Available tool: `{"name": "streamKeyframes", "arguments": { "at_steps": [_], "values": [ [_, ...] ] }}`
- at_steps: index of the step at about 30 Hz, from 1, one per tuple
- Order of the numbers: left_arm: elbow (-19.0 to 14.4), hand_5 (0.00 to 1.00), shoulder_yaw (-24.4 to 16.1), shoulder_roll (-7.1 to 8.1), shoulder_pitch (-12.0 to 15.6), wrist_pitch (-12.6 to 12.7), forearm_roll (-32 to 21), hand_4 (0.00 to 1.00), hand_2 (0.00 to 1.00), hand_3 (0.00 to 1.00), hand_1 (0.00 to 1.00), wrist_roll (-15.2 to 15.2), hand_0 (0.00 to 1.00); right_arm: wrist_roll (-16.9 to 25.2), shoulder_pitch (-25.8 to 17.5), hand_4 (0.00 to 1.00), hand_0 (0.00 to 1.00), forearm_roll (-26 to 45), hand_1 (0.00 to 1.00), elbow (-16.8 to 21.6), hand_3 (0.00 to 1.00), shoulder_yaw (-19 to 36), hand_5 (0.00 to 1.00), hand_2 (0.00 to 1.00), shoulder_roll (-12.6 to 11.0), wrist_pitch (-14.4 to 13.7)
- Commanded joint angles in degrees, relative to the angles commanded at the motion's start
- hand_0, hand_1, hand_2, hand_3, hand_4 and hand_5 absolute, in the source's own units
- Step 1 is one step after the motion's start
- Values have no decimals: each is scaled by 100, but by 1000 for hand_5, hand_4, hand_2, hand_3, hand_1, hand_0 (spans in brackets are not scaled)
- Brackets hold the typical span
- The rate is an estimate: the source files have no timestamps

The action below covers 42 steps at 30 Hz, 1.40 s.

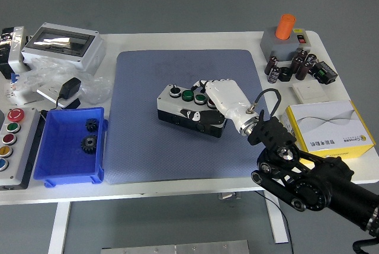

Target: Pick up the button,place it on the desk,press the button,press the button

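White fingers of the right hand (220,97) curl over the right end of the button box (190,111), grasping it, with the thumb against its front face. From the head view, the box sits on the blue-grey mat (142,147) at the middle of the white bench (177,190), slightly skewed. Its lid shows a black knob (174,91) and a green button (188,95) left of the fingers. The black right arm comes in from the lower right corner. To the left lie a blue bin (44,165) holding two dark gears (89,142); to the right, a yellow and white carton (328,128).
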Motion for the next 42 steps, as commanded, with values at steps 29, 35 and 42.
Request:
{"name": "streamKeyframes", "arguments": {
  "at_steps": [29,35,42],
  "values": [
    [0,253,10,-27,8,-1,-12,702,608,644,704,-6,701,446,-147,377,120,152,355,1174,470,157,2,391,-544,-525],
    [0,251,-7,-33,28,4,-6,702,608,644,705,-2,701,-484,-533,537,256,-305,488,1828,645,441,192,580,-640,283],
    [0,251,-11,-38,42,4,0,702,608,644,705,-11,701,-1423,-824,902,828,-745,850,2424,998,703,431,914,-754,1148]
  ]
}}
